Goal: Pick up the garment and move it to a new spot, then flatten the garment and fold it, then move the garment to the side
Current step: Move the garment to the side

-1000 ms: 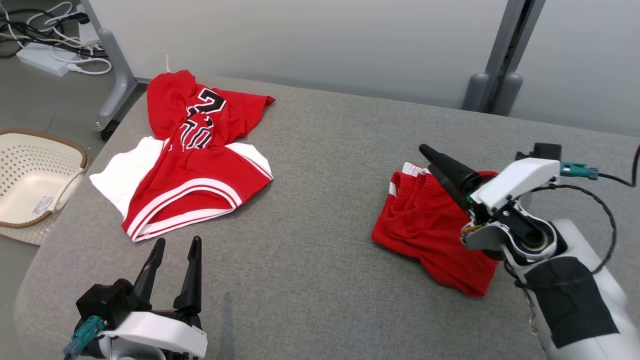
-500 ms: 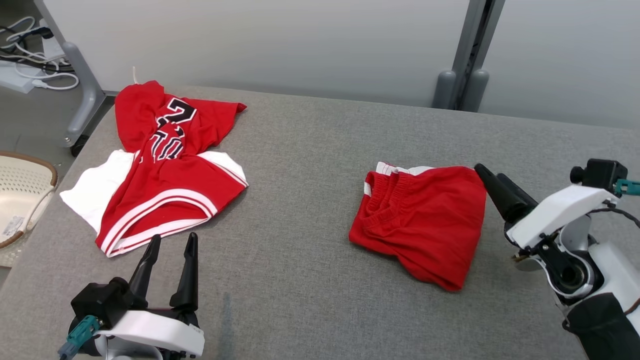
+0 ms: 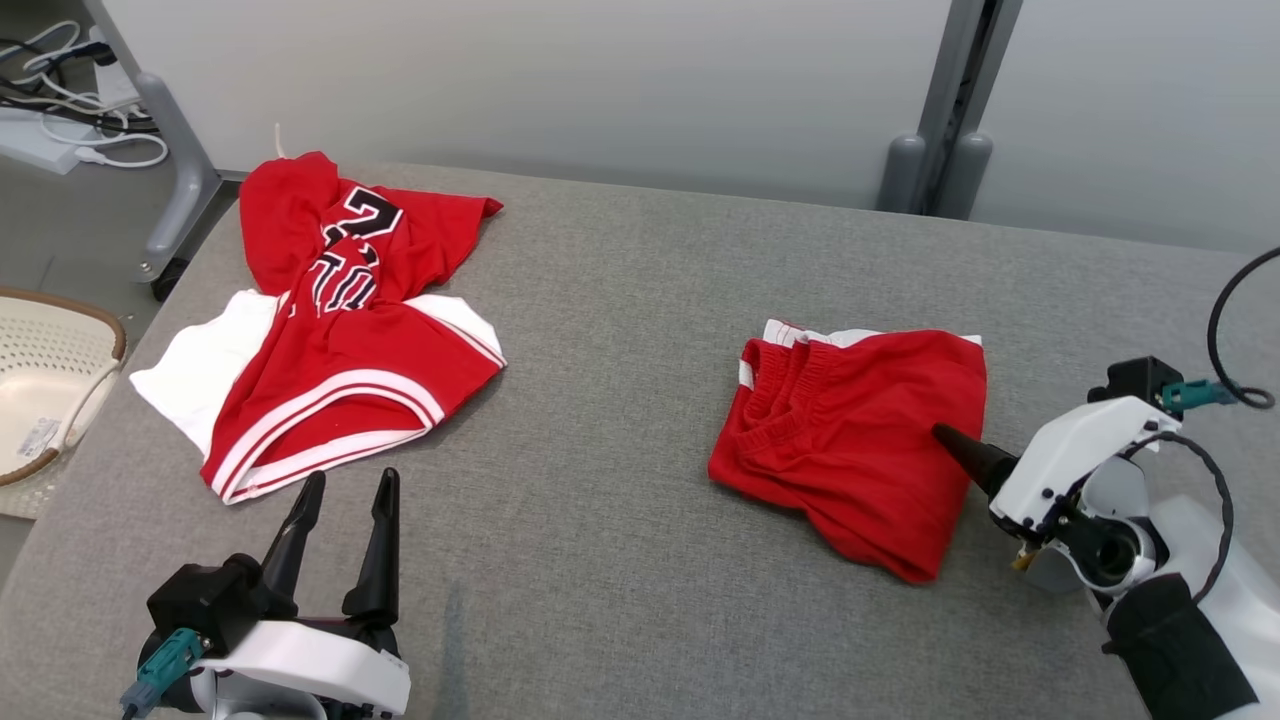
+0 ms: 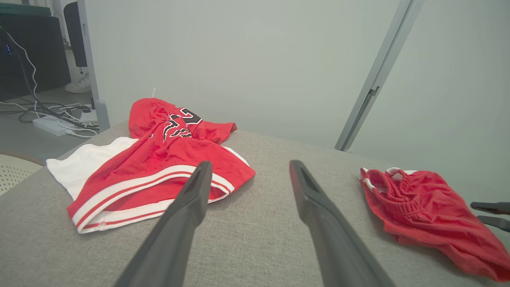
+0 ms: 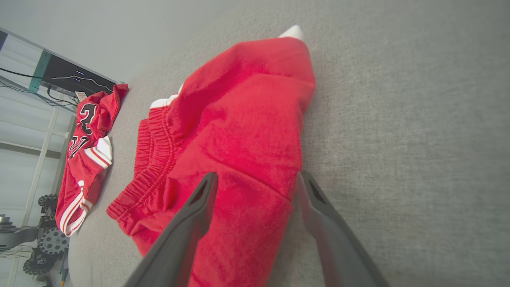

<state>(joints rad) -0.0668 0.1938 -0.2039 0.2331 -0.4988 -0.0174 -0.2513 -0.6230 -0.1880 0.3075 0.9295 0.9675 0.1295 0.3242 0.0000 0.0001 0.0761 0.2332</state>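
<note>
The folded red shorts (image 3: 850,440) lie near the right edge of the grey table (image 3: 620,300), waistband toward the middle. The right gripper (image 5: 257,176) is at their right-hand edge, jaws wide apart, one finger over the cloth and one over bare table, holding nothing. The left gripper (image 3: 352,478) sits at the near left edge, fingers spread and empty. A crumpled red-and-white jersey (image 3: 340,370) lies at the far left corner.
</note>
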